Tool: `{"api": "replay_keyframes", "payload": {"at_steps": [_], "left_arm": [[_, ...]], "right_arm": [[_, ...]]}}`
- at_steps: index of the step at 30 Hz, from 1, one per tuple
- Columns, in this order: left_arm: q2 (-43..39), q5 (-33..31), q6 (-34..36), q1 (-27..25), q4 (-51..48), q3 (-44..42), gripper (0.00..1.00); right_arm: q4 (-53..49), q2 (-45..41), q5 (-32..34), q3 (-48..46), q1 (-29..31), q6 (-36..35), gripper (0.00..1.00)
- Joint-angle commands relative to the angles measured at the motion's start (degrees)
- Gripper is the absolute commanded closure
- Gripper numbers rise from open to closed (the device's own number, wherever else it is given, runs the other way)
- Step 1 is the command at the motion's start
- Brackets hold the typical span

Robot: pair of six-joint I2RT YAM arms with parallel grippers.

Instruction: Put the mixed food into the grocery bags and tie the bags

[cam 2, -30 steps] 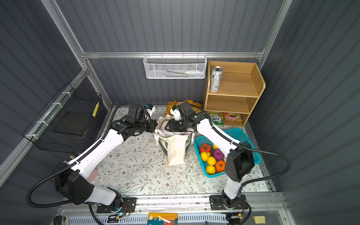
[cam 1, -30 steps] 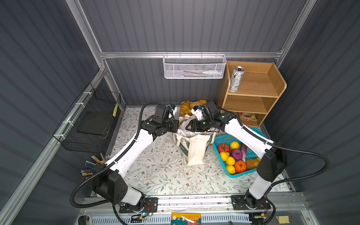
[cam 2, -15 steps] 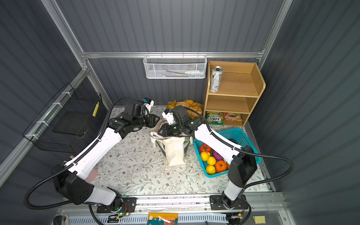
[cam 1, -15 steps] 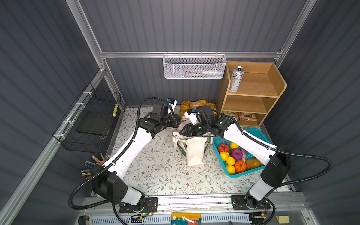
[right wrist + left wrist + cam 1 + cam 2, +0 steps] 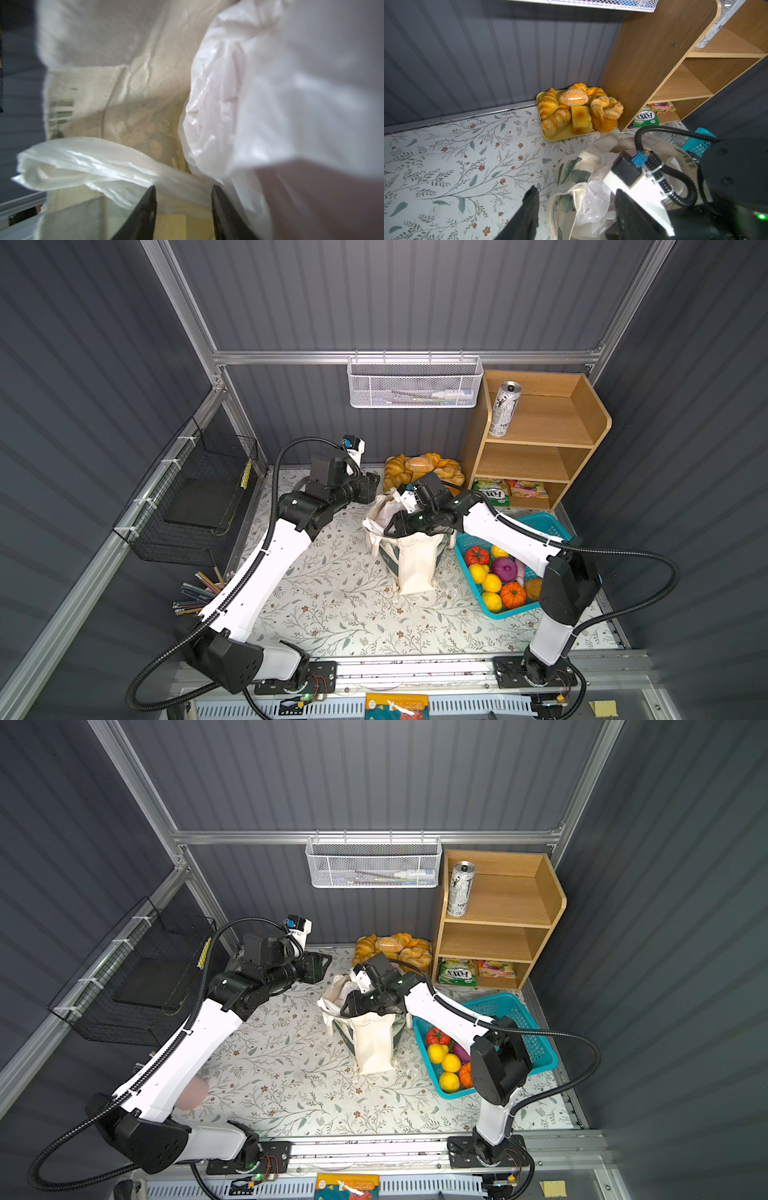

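A: Both tools spread?

B: Yes. The left tool [image 5: 575, 190] gapes beside the tote [image 5: 415, 564] rim. The right tool [image 5: 183, 188] is inside its mouth, with plastic bag [image 5: 228, 83] film across the gap, unpinched.

A: Risk?

B: Closing now may catch canvas with film, or tip the tote on the surface [image 5: 332, 593]. Basket [image 5: 540, 522] and bread rolls [image 5: 577, 108] crowd it. The drink can [image 5: 503, 408] waits upright on the shelf [image 5: 582, 414], well apart

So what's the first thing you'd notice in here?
The left arm and right arm meet at the cream tote mid-table. To its right, a turquoise basket holds bright fruit. Golden bread rolls sit by the back wall, and a silver can stands on the wooden shelf.
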Motion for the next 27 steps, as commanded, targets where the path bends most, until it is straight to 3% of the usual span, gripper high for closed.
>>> {"api": "replay_keyframes", "payload": {"at_steps": [1,3,10,14,22,27], "left_arm": [[-1.0,-2.0,0.2,0.3,-0.7,0.7,0.25],[-1.5,-3.5,0.0,0.3,-0.5,0.2,0.00],[-2.4,-8.9,-0.4,0.7,0.3,-1.7,0.00],[-4.6,-14.3,0.7,1.3,2.8,-7.1,0.00],[-13.1,-21.4,2.1,3.9,14.2,-23.2,0.00],[-16.1,-21.5,1.9,7.4,18.9,-32.0,0.00]], "right_arm": [[-2.8,-6.6,0.2,4.5,-1.5,-2.0,0.40],[-3.3,-10.3,0.4,5.4,-2.4,-2.6,0.32],[-4.3,-22.1,2.4,3.0,-8.1,-4.7,0.01],[-3.0,-29.8,5.8,-3.7,-13.0,-5.7,0.01],[-0.4,-44.4,24.8,-20.3,-21.4,-7.4,0.01],[6.2,-48.6,37.9,-30.6,-25.5,-7.6,0.01]]}}
